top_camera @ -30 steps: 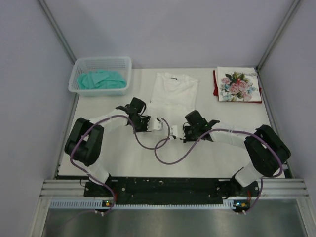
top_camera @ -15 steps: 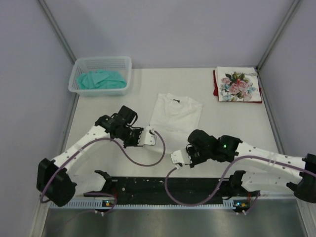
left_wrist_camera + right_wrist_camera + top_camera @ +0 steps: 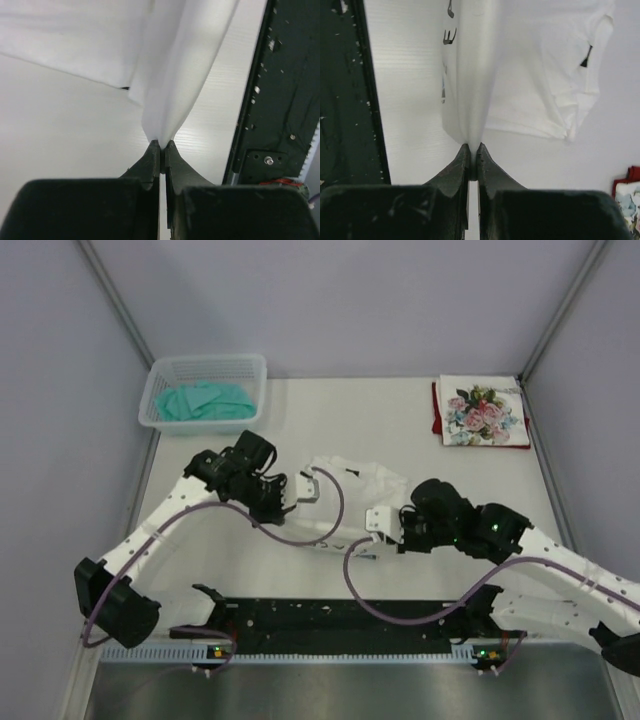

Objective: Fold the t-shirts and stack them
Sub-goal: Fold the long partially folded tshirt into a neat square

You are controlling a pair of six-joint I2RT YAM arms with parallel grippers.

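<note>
The white t-shirt [image 3: 356,473] hangs bunched over the middle of the table, held at its near edge by both grippers. My left gripper [image 3: 308,486] is shut on a pinch of its cloth [image 3: 170,90], fingertips together at the fold [image 3: 161,145]. My right gripper [image 3: 376,520] is shut on the other end of that edge [image 3: 472,147], where dark lettering [image 3: 447,37] shows on the white shirt [image 3: 540,75]. At the back right lies the folded rose-print t-shirt [image 3: 484,411] on top of the dark red one [image 3: 437,408].
A pale mesh basket [image 3: 256,368] with teal cloth [image 3: 205,400] stands at the back left. The black base rail [image 3: 340,618] runs along the near edge, close to both grippers [image 3: 272,100] [image 3: 345,100]. Slanted frame posts [image 3: 120,300] flank the table.
The white t-shirt, flat a second ago, was dragged toward the near edge, then its held edge rose, leaving it bunched. Both arms swung outward; both grippers stayed shut.
</note>
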